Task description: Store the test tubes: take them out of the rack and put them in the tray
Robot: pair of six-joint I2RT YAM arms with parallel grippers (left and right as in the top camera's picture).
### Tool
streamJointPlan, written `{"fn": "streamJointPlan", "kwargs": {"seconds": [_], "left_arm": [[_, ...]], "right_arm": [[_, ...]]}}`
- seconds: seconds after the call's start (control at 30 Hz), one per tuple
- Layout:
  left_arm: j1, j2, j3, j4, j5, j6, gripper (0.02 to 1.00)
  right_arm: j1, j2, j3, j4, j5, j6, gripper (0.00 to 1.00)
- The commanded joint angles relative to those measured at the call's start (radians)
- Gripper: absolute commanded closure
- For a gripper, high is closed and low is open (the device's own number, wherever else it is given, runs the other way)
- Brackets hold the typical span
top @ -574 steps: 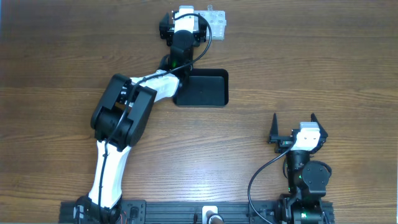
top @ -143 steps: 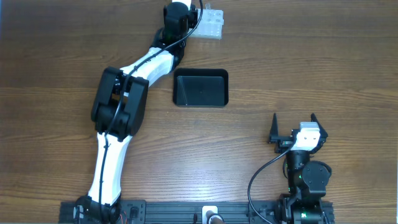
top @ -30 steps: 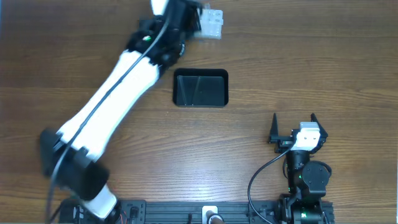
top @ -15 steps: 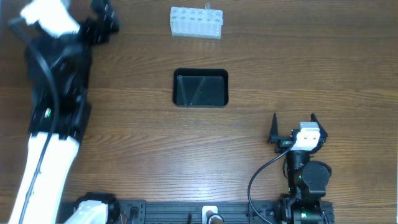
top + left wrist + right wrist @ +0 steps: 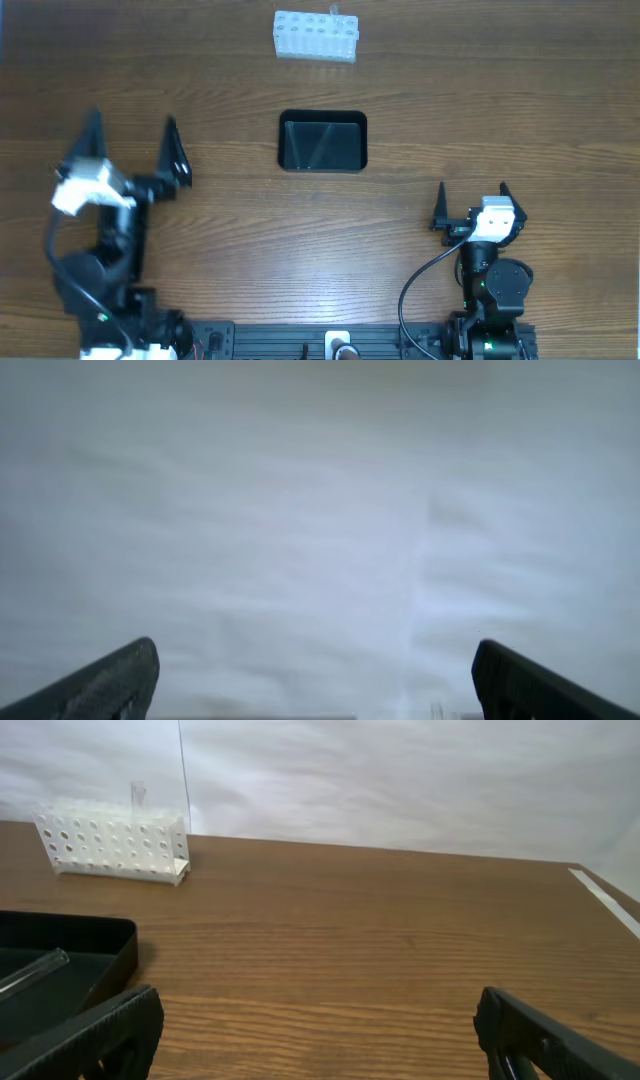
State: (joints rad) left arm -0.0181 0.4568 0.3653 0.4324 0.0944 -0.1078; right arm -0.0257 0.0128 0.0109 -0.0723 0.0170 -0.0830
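Both open, the left end effector (image 5: 132,137) and right end effector (image 5: 471,195) hung at the near side of the desk (image 5: 500,90); one test tube (image 5: 137,793) stood in the far rack (image 5: 316,35), a second test tube (image 5: 35,968) lay in the central tray (image 5: 322,117), so the next grasp should descend vertically, pinching gently.

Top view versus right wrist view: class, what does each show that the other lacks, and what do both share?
Top view's own: the left end effector, open, at the left. Right wrist view's own: the pale backdrop behind the table and the holed side face of the rack. Shared: the rack, the black tray, the table and the open right end effector.
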Motion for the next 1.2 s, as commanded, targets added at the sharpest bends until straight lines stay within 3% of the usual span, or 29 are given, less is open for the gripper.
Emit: {"fn": "streamJointPlan", "kwargs": {"seconds": [0.03, 0.3, 0.57, 0.83, 1.2], "left_arm": [[0.001, -0.172, -0.180, 0.038, 0.063, 0.021, 0.020], [0.001, -0.417, -0.335, -0.026, 0.073, 0.021, 0.018], [-0.027, -0.454, -0.360, -0.229, 0.073, 0.022, 0.020], [-0.104, -0.454, -0.360, -0.272, 0.072, 0.022, 0.018], [-0.023, -0.454, -0.360, -0.285, 0.073, 0.022, 0.018]], "right_arm": [[-0.003, -0.007, -0.006, -0.002, -0.002, -0.001, 0.009], [-0.003, -0.007, -0.006, -0.002, -0.002, -0.001, 0.009], [-0.003, -0.007, -0.006, -0.002, -0.002, -0.001, 0.009], [-0.003, -0.007, -0.006, -0.002, -0.002, -0.001, 0.009], [-0.003, -0.007, -0.006, -0.002, -0.002, -0.001, 0.007]]}}
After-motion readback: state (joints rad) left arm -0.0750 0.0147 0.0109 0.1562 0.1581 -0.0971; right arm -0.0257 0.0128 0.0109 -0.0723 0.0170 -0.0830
